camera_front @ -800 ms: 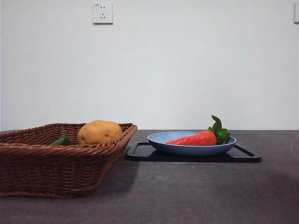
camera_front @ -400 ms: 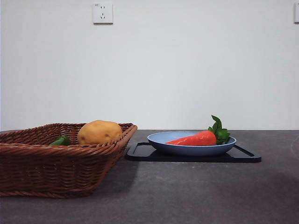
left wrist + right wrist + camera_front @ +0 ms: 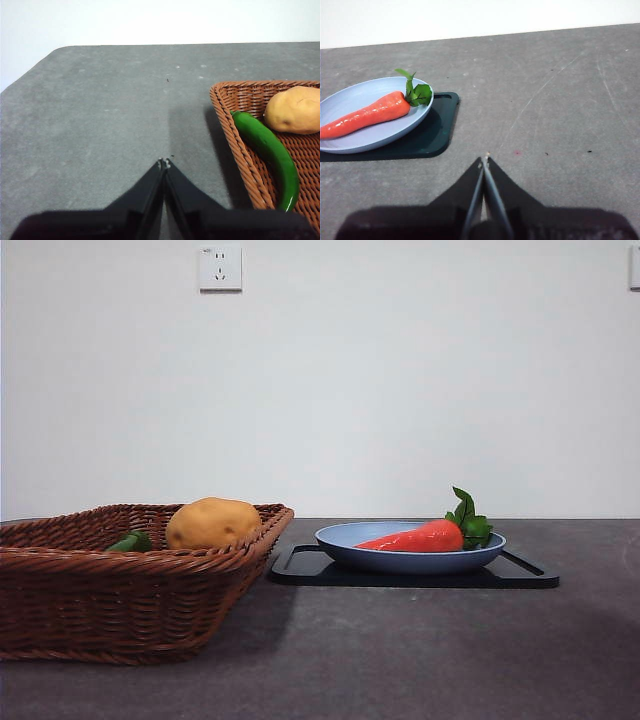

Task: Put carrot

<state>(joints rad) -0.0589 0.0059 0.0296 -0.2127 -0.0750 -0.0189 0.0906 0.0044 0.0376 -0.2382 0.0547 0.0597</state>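
Observation:
The carrot [image 3: 420,537] is glossy red-orange with green leaves at its thick end. It lies in a light blue plate [image 3: 345,540] on a black tray [image 3: 300,568], right of centre in the front view. It also shows in the right wrist view [image 3: 365,115], in the plate [image 3: 350,97]. My right gripper [image 3: 484,159] is shut and empty, over bare table off to the side of the tray. My left gripper [image 3: 164,162] is shut and empty, over bare table beside the wicker basket [image 3: 225,120]. Neither arm shows in the front view.
A brown wicker basket [image 3: 100,590] at the left holds a yellow-brown potato [image 3: 212,523] and a green pepper [image 3: 130,541]; both show in the left wrist view, potato [image 3: 294,110] and pepper [image 3: 270,152]. A wall socket [image 3: 220,268] is on the white back wall.

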